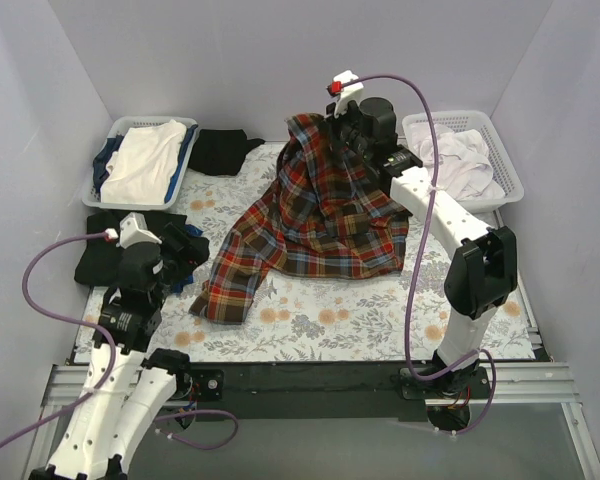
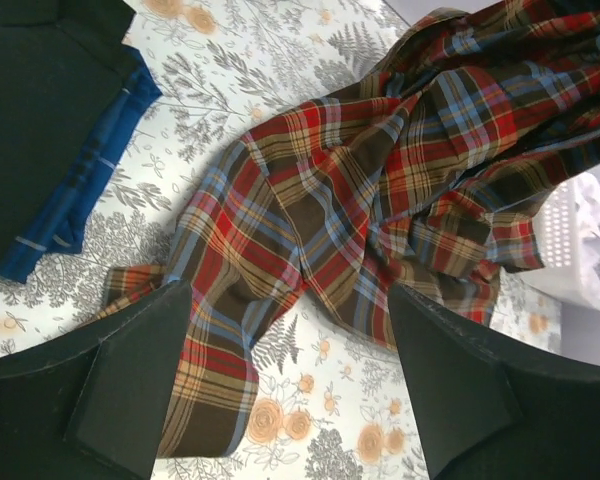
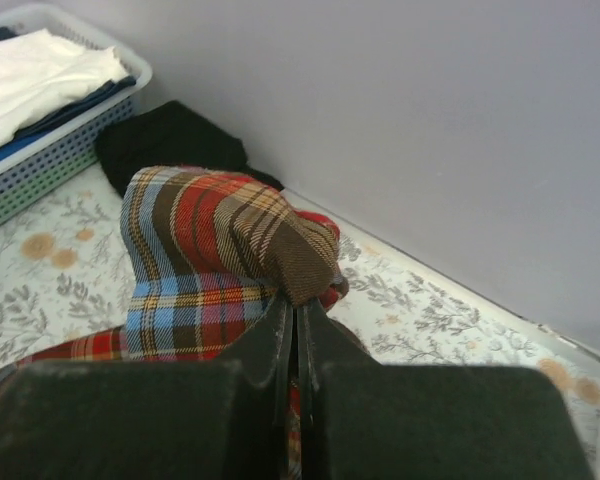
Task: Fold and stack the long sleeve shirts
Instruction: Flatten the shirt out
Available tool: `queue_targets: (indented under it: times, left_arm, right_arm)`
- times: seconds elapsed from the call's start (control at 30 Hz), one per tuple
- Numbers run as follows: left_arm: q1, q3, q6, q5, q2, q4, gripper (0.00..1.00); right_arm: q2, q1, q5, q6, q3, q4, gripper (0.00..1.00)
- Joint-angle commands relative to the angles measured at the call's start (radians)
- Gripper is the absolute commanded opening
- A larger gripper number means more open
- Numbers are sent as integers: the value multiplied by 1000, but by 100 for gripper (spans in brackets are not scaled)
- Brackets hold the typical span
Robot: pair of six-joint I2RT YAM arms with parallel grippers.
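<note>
The red-orange plaid long sleeve shirt (image 1: 320,220) lies spread across the middle of the flowered table cover, its back edge pulled up into a peak. My right gripper (image 1: 337,122) is shut on that peak; in the right wrist view a fold of plaid (image 3: 210,250) bulges out over the closed tips of the right gripper (image 3: 298,305). One sleeve trails toward the front left. My left gripper (image 2: 288,300) hangs open high above the left side of the table, holding nothing. A folded black shirt (image 1: 110,250) lies at the left edge, below the left gripper (image 1: 170,262).
A blue garment (image 2: 90,190) sticks out from under the black shirt (image 2: 40,100). At the back left is a white basket (image 1: 105,160) of folded clothes, with a black cloth (image 1: 220,150) beside it. A second white basket (image 1: 510,170) holds pale laundry at back right.
</note>
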Motion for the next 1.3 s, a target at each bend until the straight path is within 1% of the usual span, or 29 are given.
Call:
queue_targets:
  times: [0.0, 0.07, 0.2, 0.23, 0.33, 0.37, 0.43, 0.5, 0.53, 0.57, 0.63, 0.67, 0.7, 0.73, 0.77, 0.8, 0.83, 0.87, 0.9, 0.93, 1.0, 1.03, 1.1, 1.13, 1.17, 1.23, 1.27]
  left_arm:
    - [5, 81, 46, -56, 93, 68, 80]
    - [3, 81, 43, -17, 165, 122, 81]
    - [5, 45, 12, 62, 325, 313, 81]
    - [5, 33, 18, 88, 404, 350, 80]
    - [3, 44, 32, 158, 527, 425, 78]
    - [2, 71, 16, 154, 599, 424, 78]
    - [-1, 82, 2, 165, 650, 453, 77]
    - [-14, 99, -15, 148, 713, 464, 77]
    - [-20, 107, -24, 87, 734, 464, 77]
    - [-18, 119, -56, 64, 770, 467, 78]
    - [-20, 142, -61, -4, 817, 479, 78]
    - [-20, 178, -66, -33, 842, 472, 78]
    - [-20, 194, -69, -52, 897, 470, 79]
    - [-20, 209, -71, -79, 920, 467, 79]
    - [-20, 228, -72, -87, 945, 461, 79]
    - [-21, 242, -69, -87, 977, 464, 79]
    - [-21, 248, -63, -90, 992, 467, 79]
    - [-21, 254, -54, -90, 1006, 475, 79]
    - [-21, 263, -31, -87, 1040, 482, 80]
    - [-23, 274, -17, -81, 1060, 490, 80]
    - [-21, 306, 11, -73, 1110, 493, 80]
    - [-21, 341, 47, -64, 1162, 493, 80]
    - [-21, 378, 63, -59, 1221, 490, 80]
    - [-23, 419, 80, -44, 1282, 493, 79]
    - [-21, 441, 104, -36, 1307, 487, 79]
    - [-21, 473, 126, -38, 1351, 482, 79]
    - [-21, 492, 143, -41, 1377, 481, 79]
  right_arm:
    - [-40, -4, -102, 66, 30, 59, 1]
    - [-66, -3, -125, 66, -10, 61, 1]
    - [-132, -4, -125, 68, -98, 75, 1]
    - [-130, -4, -104, 66, -109, 79, 1]
    - [-72, -7, -99, 51, -99, 76, 1]
    - [-46, -7, -103, 45, -62, 76, 1]
    - [52, -7, -113, 25, 5, 75, 1]
    - [150, -7, -137, -23, 123, 73, 1]
    - [179, -7, -172, -38, 157, 85, 1]
    - [219, -7, -191, -52, 202, 102, 1]
    - [238, -7, -243, -75, 202, 214, 1]
    - [249, -7, -255, -78, 191, 261, 1]
    - [259, -7, -251, -78, 191, 333, 1]
    - [276, -7, -228, -71, 217, 345, 1]
    - [325, -11, -193, -58, 251, 339, 12]
    - [353, -12, -95, -46, 342, 285, 39]
    - [380, -17, -27, -20, 390, 241, 52]
    - [422, -15, 58, -8, 430, 189, 70]
    - [434, -17, 202, 0, 464, 102, 83]
    - [436, -17, 252, -3, 470, 73, 86]
    - [384, -18, 355, -12, 406, 46, 93]
    - [353, -17, 372, -9, 312, 42, 92]
    - [238, -17, 412, -2, 212, 26, 93]
    - [194, -17, 424, 14, 154, 15, 92]
    - [107, -17, 435, 44, 57, -2, 92]
    - [21, -17, 453, 83, -35, -86, 92]
    - [-62, -17, 456, 121, -125, -135, 92]
